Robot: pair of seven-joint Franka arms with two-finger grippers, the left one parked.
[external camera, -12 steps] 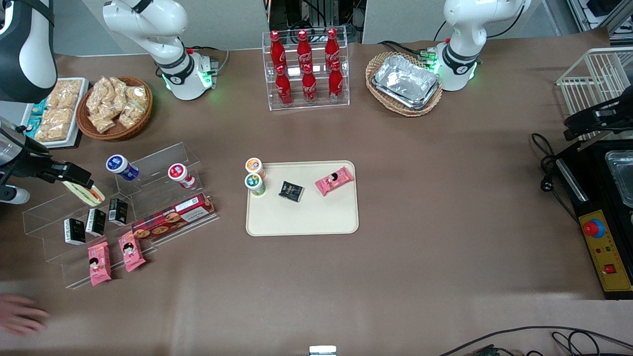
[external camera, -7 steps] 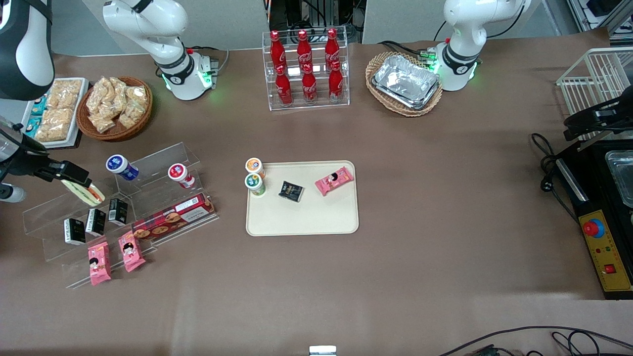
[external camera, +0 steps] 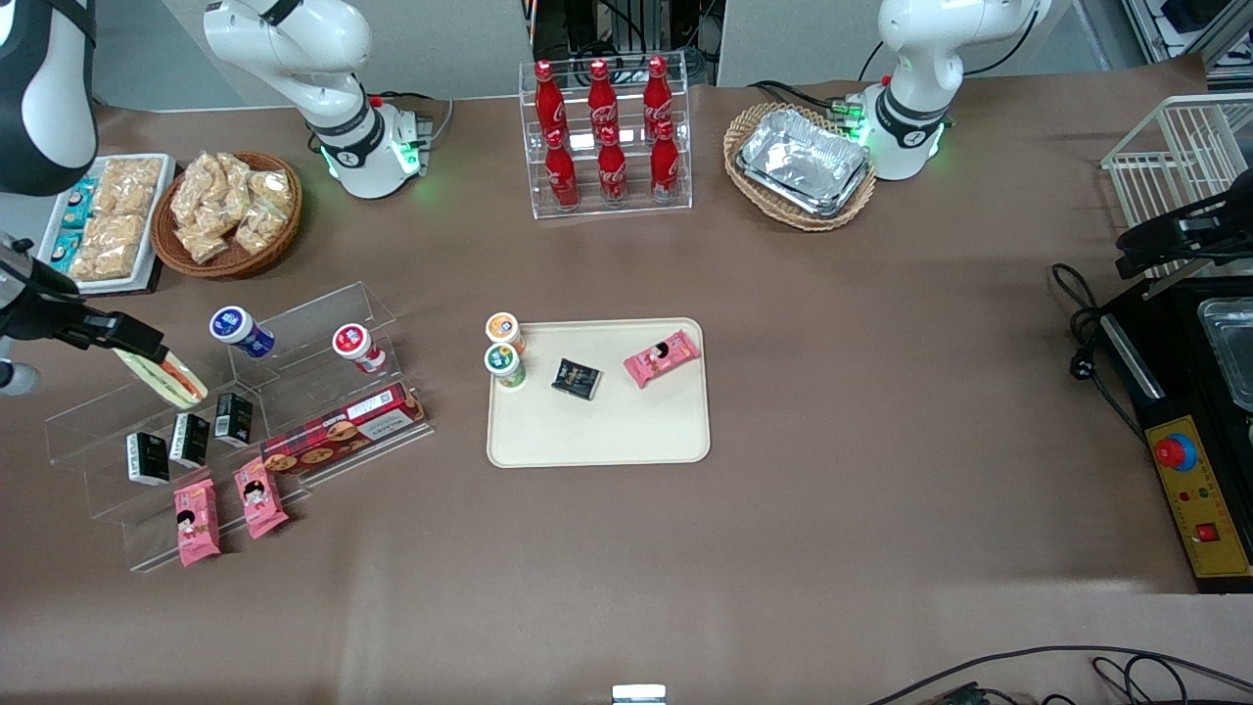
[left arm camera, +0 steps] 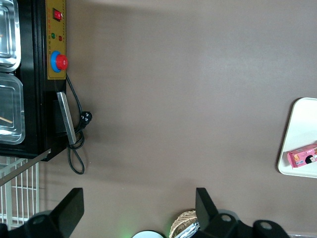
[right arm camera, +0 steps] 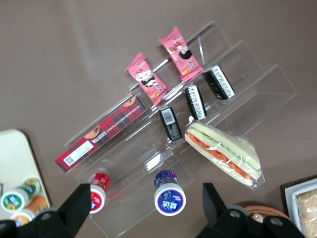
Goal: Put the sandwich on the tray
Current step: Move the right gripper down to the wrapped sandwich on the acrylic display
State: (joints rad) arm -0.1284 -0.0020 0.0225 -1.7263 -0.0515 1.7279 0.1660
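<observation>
The sandwich (external camera: 162, 378), clear-wrapped with pale bread and green and red filling, lies on the upper step of a clear acrylic stand (external camera: 225, 431) toward the working arm's end of the table. It also shows in the right wrist view (right arm camera: 223, 152). My gripper (external camera: 137, 341) hangs open and empty above the stand, high above the sandwich and apart from it. In the right wrist view the gripper (right arm camera: 147, 208) has its fingers (right arm camera: 81, 201) wide apart. The cream tray (external camera: 597, 431) lies mid-table, holding two small cups, a black packet and a pink snack pack.
The stand also holds a blue-capped cup (right arm camera: 169, 196), a red-capped cup (right arm camera: 98, 191), black packets (external camera: 186, 439), a red biscuit box (external camera: 343, 426) and pink snack packs (external camera: 225, 504). A snack basket (external camera: 227, 211) and a white snack tray (external camera: 103, 225) stand farther back.
My gripper has drifted slightly away from the front camera and toward the working arm's end. A hand at the table's near edge has gone from view. The sandwich has not moved.
</observation>
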